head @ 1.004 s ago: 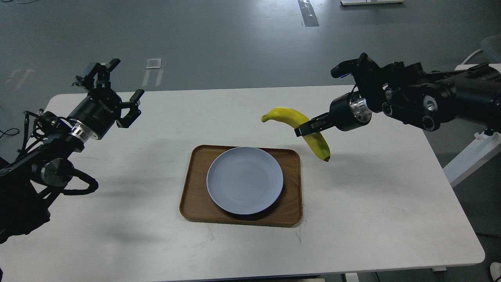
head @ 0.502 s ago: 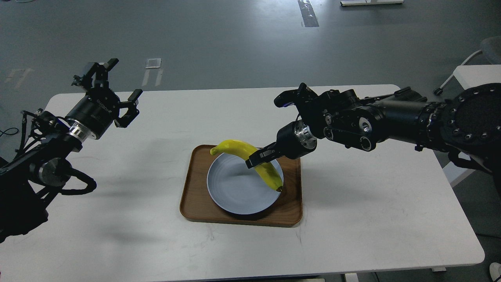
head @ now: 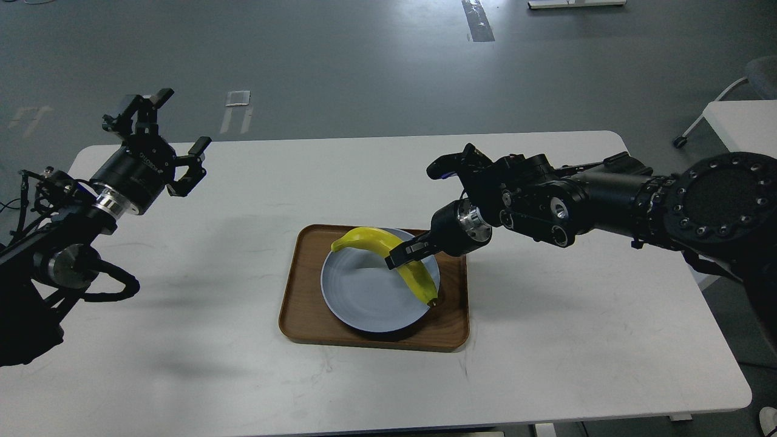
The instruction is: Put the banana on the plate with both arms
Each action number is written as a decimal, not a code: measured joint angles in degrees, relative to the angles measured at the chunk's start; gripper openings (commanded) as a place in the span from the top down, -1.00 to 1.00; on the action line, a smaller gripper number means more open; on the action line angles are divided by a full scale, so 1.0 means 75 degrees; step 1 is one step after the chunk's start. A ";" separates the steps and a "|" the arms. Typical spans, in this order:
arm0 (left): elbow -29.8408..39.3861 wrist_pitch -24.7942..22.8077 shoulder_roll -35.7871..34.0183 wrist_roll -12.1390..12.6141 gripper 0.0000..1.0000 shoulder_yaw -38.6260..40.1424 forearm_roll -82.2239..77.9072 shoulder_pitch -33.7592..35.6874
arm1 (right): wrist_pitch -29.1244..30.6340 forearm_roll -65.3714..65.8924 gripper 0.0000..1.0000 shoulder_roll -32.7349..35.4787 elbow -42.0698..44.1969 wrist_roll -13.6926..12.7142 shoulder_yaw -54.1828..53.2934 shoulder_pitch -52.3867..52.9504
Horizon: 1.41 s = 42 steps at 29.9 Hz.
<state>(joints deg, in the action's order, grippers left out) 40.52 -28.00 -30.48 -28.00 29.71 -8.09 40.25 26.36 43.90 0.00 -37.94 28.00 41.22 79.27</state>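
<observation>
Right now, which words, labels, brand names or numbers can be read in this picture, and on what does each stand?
Small white lettering on the left pincer's black wrist housing: too blurred to read.
Banana, plate, tray, table and right pincer: no text visible.

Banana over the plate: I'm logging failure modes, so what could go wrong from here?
1. The curved yellow banana, being let go by the right gripper, lies across the round pale blue-grey plate; released here, its dark tip may slide onto the brown wooden tray.
2. Pushing lower could tip the plate.
</observation>
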 measured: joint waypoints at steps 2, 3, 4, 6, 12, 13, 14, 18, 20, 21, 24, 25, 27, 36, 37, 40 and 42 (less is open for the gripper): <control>0.0000 0.0000 0.0000 0.0000 -0.95 0.0000 0.0001 0.0000 | 0.0000 -0.0102 -0.98 0.0000 0.0010 0.0000 -0.0010 0.0000; 0.0000 0.0000 0.0001 0.0000 -0.95 0.0000 0.0002 0.0000 | 0.0000 -0.0217 -0.99 0.0000 0.0011 0.0000 -0.0018 0.0000; 0.0000 0.0000 0.0002 0.0000 -0.95 0.0000 0.0002 0.0000 | 0.0000 -0.0336 -0.99 0.0000 0.0015 0.0000 -0.0033 0.0001; 0.0000 0.0000 0.0007 0.0000 -0.95 0.0000 0.0002 0.0000 | 0.0000 -0.0557 -0.99 0.0052 0.0016 0.0001 -0.0135 0.0038; 0.0001 0.0000 0.0012 0.0000 -0.95 0.0000 0.0002 -0.0001 | -0.0026 -0.1186 -0.99 0.1464 -0.0069 0.0001 -0.1759 -0.0046; 0.0000 0.0000 0.0016 0.0000 -0.95 0.0000 0.0002 -0.0009 | -0.0027 -0.1346 -0.99 0.1814 -0.0097 0.0000 -0.2236 -0.0197; 0.0000 0.0000 0.0025 0.0000 -0.95 0.0000 0.0002 -0.0012 | -0.0030 -0.1540 -0.99 0.2128 -0.0116 0.0000 -0.2719 -0.0428; -0.0024 0.0000 0.0111 0.0000 -0.95 -0.0008 0.0002 -0.0022 | -0.0028 -0.2085 -0.99 0.2980 -0.0141 0.0000 -0.4361 -0.1474; -0.0082 0.0000 0.0251 0.0000 -0.95 -0.0013 -0.0004 -0.0023 | -0.0033 -0.2281 -0.99 0.3310 -0.0148 0.0000 -0.5451 -0.2290; -0.0102 0.0000 0.0308 0.0000 -0.95 -0.0020 -0.0013 -0.0024 | -0.0033 -0.2377 -0.99 0.3392 -0.0151 -0.0001 -0.5940 -0.2659; -0.0174 0.0000 0.0430 0.0000 -0.95 -0.0031 -0.0032 -0.0025 | -0.0026 -0.2898 -0.99 0.3490 -0.0159 0.0000 -0.7369 -0.3745; -0.0239 0.0000 0.0475 0.0000 -0.95 -0.0038 -0.0037 -0.0025 | -0.0020 -0.3133 -0.99 0.3489 -0.0162 -0.0001 -0.7804 -0.4125; -0.0376 0.0000 0.0584 0.0000 -0.95 -0.0045 -0.0043 -0.0024 | -0.0015 -0.3559 -0.99 0.3474 -0.0206 -0.0001 -0.8377 -0.4667; -0.0725 0.0000 0.1047 0.0000 -0.95 -0.0064 -0.0045 -0.0014 | 0.0047 -0.4415 -0.99 0.3386 -0.0353 -0.0001 -0.9229 -0.5611; -0.0779 0.0000 0.1099 0.0000 -0.95 -0.0068 -0.0045 -0.0014 | 0.0051 -0.4424 -0.99 0.3369 -0.0354 -0.0001 -0.9266 -0.5638; -0.0893 0.0000 0.1233 0.0000 -0.95 -0.0070 -0.0046 -0.0014 | 0.0093 -0.4494 -0.99 0.3327 -0.0357 -0.0001 -0.9337 -0.5685; -0.0918 0.0000 0.1281 0.0000 -0.95 -0.0073 -0.0046 -0.0021 | 0.0169 -0.4517 -0.99 0.3320 -0.0338 0.0000 -0.9346 -0.5691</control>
